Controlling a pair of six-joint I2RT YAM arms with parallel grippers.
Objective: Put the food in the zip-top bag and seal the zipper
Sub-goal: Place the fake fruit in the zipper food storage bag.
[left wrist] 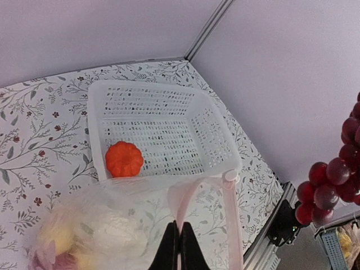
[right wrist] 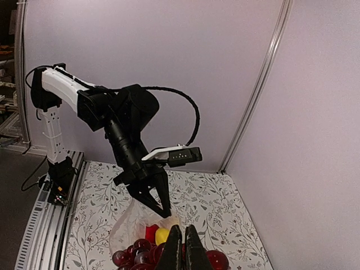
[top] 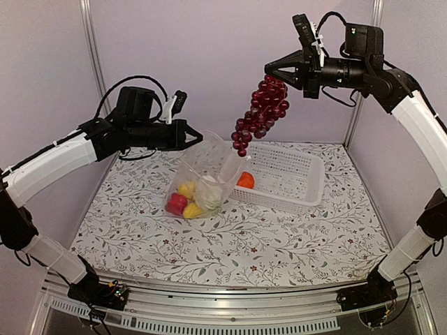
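The clear zip-top bag [top: 202, 178] stands open on the table, holding red, yellow and white food. My left gripper [top: 198, 137] is shut on its mouth edge, the pinkish zipper strip [left wrist: 188, 199], and holds it up. My right gripper [top: 269, 69] is shut on the top of the dark red grape bunch [top: 260, 112], which hangs in the air above and right of the bag mouth. The grapes also show in the left wrist view [left wrist: 332, 185] and the right wrist view [right wrist: 140, 253]. An orange round fruit [top: 245, 180] lies in the white basket.
The white lattice basket [top: 293, 178] stands right of the bag, touching it. Walls and a corner post close the back. A metal rail runs along the table's near edge [top: 230, 307].
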